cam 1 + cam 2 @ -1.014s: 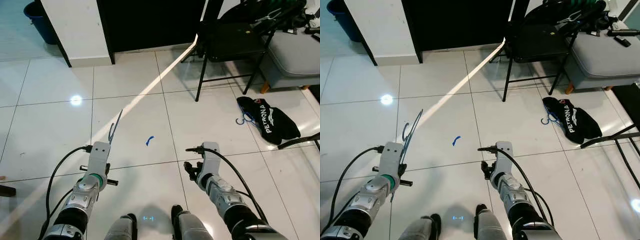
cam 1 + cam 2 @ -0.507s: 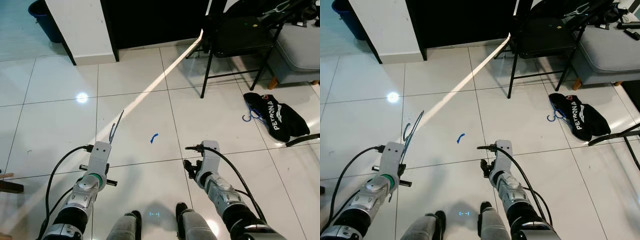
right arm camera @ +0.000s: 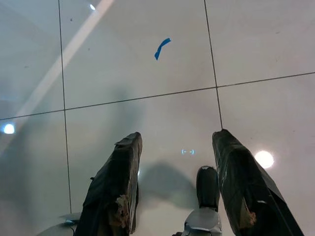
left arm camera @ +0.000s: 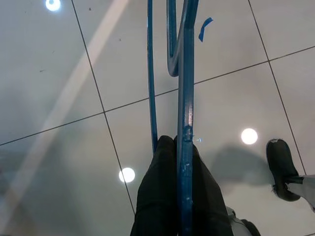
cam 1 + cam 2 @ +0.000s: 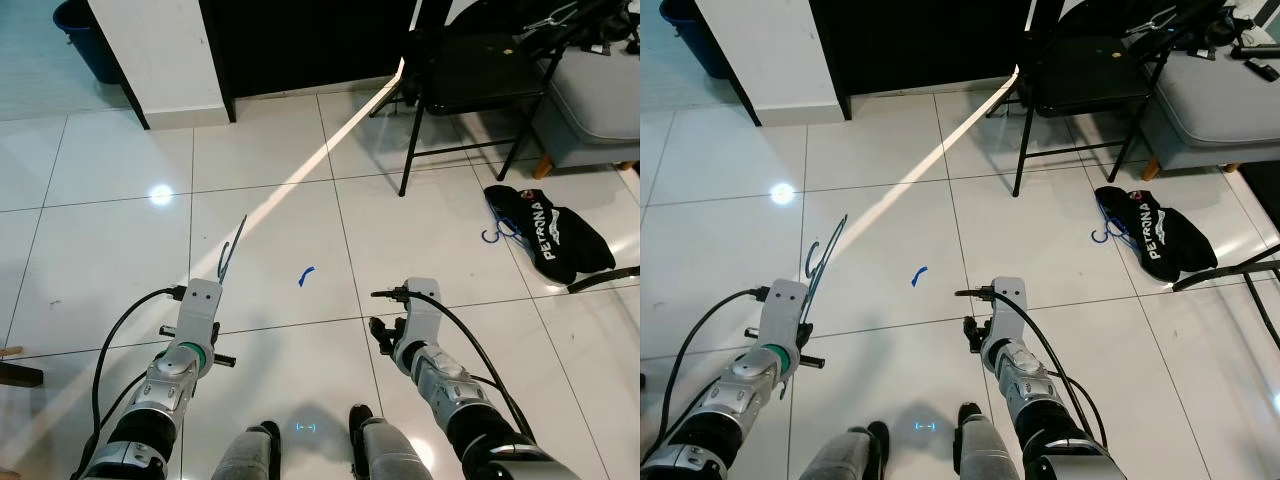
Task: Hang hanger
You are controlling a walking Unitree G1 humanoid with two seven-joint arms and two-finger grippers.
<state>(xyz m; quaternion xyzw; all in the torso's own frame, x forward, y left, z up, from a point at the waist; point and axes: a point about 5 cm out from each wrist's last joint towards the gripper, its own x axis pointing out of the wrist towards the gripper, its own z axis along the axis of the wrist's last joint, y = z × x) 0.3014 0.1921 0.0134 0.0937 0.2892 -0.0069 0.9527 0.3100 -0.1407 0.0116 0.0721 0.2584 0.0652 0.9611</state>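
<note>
The left tool (image 4: 178,196) is closed on a blue hanger (image 4: 184,98), which it holds above the white floor (image 5: 100,250). The right tool (image 3: 179,196) is open and holds nothing. A black chair (image 5: 470,80) stands further ahead on the right.

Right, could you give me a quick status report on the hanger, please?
Left hand shut on blue hanger, held above the floor. Right hand open, holding nothing. Black chair and black garment on the floor ahead to the right.
</note>
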